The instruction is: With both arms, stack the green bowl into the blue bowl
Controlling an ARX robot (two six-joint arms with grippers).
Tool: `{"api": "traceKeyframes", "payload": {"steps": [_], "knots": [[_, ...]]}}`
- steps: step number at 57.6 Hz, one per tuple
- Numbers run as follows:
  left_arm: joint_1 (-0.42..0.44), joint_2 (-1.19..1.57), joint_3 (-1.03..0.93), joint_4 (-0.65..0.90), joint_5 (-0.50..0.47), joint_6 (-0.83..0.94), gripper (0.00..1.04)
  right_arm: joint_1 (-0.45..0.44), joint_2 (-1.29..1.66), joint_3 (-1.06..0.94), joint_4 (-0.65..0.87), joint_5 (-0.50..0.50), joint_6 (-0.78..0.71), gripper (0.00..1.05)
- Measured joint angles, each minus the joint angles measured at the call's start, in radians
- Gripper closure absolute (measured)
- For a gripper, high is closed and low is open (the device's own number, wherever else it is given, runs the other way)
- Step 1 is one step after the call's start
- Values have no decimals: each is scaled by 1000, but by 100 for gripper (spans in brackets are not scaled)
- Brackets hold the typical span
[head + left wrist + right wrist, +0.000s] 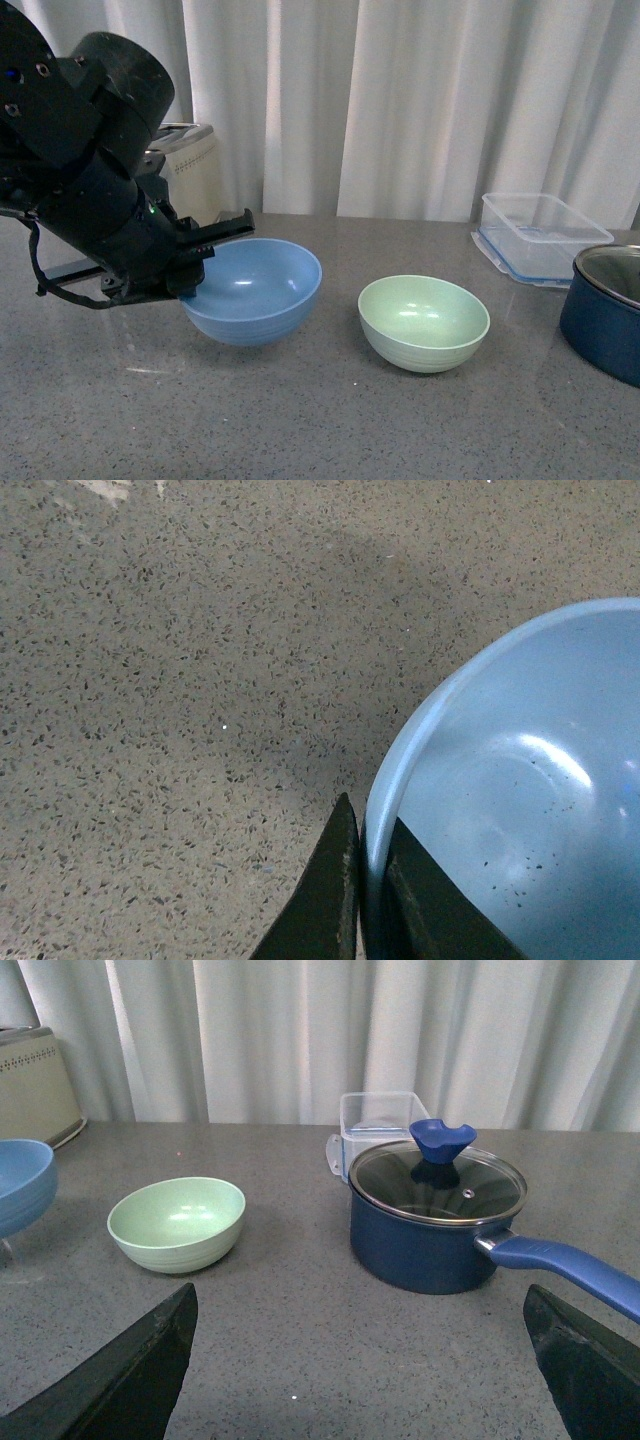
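The blue bowl [255,290], glossy and smooth, sits left of centre in the front view, its rim pinched by the left tool [370,825]. The green bowl [423,322] stands apart on the bench [300,420], right of it. Only the right wrist view shows the right tool [360,1295], spread wide and empty, facing a lidded navy pot [430,1230].

We see a grey speckled counter [300,420] and behind it a pale curtain [400,100] that hangs in long folds. On the right side stands a dark navy pot [420,1245] with a glass lid [437,1182]. The lid carries a blue knob [442,1138], and a long blue handle [570,1265] comes out from the pot's side. Just behind the pot we find a clear plastic container [540,235] with a blue edge at its base. At the far left, near the curtain, stands a cream-coloured appliance [195,170]; we cannot tell what kind it is.
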Motion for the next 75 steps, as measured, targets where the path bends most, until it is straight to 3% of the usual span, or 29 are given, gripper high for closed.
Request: {"api": "traceKeyframes", "payload": {"steps": [27,37,45,52,56,63,70,75], "knots": [[-29,128,64,-24,3,-29,101,0,0,0,0,0,0,10],[-27,129,67,-10,33,-40,72,0,0,0,0,0,0,10],[-27,22,-26,120,70,-19,49,0,0,0,0,0,0,10],[-32,-216,-141,275,35,22,29,0,0,0,0,0,0,10],[-34,-341,-245,558,-117,163,41,0,0,0,0,0,0,10],[-8,-477,-481,891,-139,333,62,0,0,0,0,0,0,10],[44,-526,-740,991,-109,397,89,0,0,0,0,0,0,10],[66,-580,-832,1022,-86,405,101,0,0,0,0,0,0,10]]}}
